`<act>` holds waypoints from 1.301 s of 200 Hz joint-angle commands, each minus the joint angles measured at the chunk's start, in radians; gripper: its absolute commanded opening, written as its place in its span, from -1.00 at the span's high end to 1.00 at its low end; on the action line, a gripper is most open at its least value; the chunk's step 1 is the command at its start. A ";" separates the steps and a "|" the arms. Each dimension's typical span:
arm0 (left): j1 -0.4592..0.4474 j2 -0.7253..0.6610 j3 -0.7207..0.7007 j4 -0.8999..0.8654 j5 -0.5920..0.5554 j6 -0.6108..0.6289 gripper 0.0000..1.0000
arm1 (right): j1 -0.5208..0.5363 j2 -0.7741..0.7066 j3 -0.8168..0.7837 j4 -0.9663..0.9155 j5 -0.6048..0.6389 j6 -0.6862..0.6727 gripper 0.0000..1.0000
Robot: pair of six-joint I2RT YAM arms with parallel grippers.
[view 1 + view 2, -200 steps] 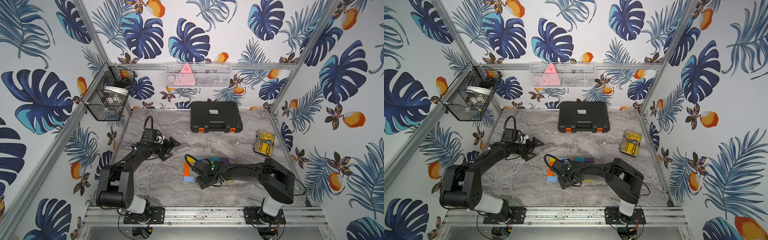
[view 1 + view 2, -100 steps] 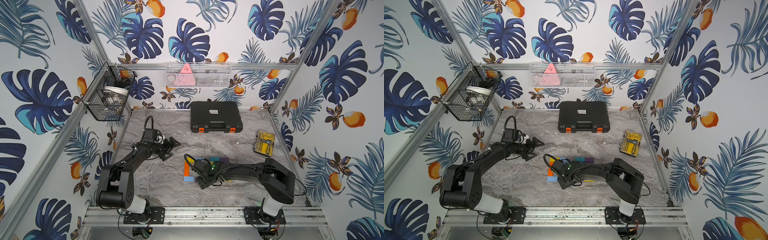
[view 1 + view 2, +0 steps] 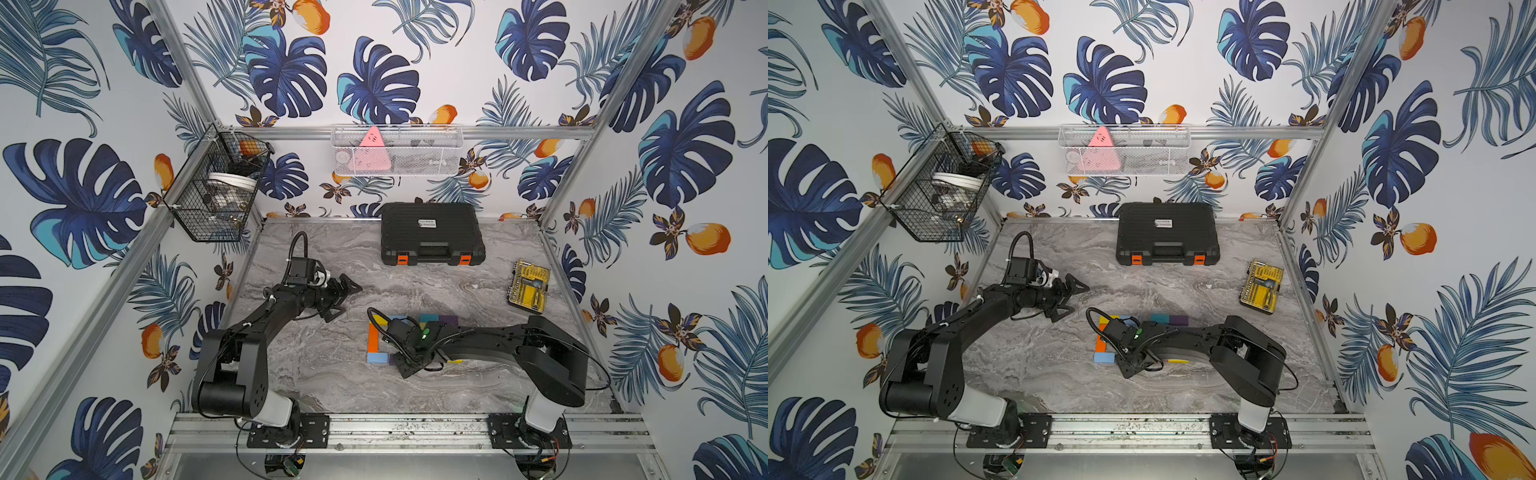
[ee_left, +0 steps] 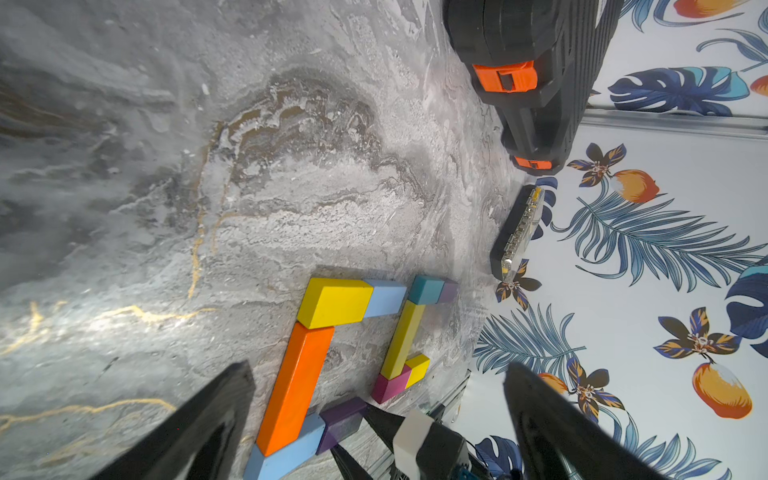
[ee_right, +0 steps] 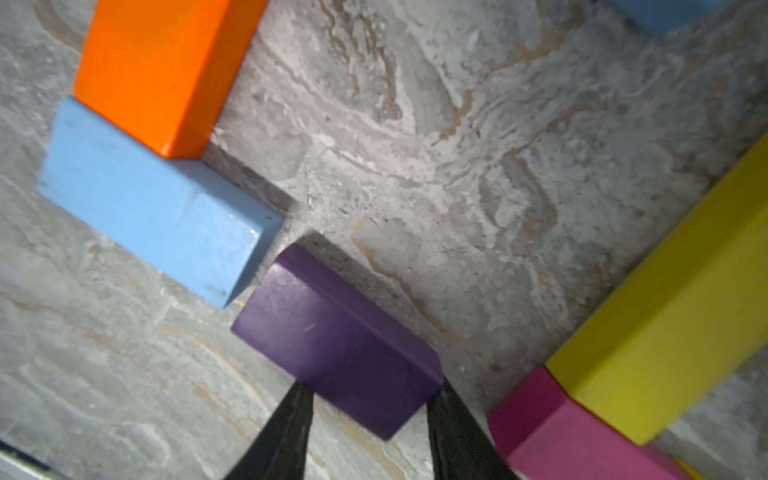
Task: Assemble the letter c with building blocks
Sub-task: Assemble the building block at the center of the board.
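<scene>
Coloured building blocks lie mid-table. An orange long block (image 3: 373, 338) has a yellow block (image 3: 376, 320) at its far end and a light blue block (image 3: 378, 358) at its near end. My right gripper (image 5: 370, 390) is shut on a purple block (image 5: 336, 332) low over the table, a narrow gap from that light blue block (image 5: 153, 199). Beside it lie a magenta block (image 5: 552, 432) and a long yellow block (image 5: 673, 332). Teal (image 4: 426, 289) and another purple block (image 4: 449, 291) sit further back. My left gripper (image 3: 345, 299) hangs open and empty to the left.
A black tool case (image 3: 432, 239) stands at the back of the table. A yellow-and-black drill-bit case (image 3: 528, 291) lies near the right wall. A black wire basket (image 3: 216, 187) and a white mesh basket (image 3: 397, 149) hang on the walls.
</scene>
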 commanded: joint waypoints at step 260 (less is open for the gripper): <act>-0.015 0.001 0.002 0.020 0.001 -0.013 -0.98 | -0.032 -0.032 -0.025 0.024 -0.047 -0.105 -0.16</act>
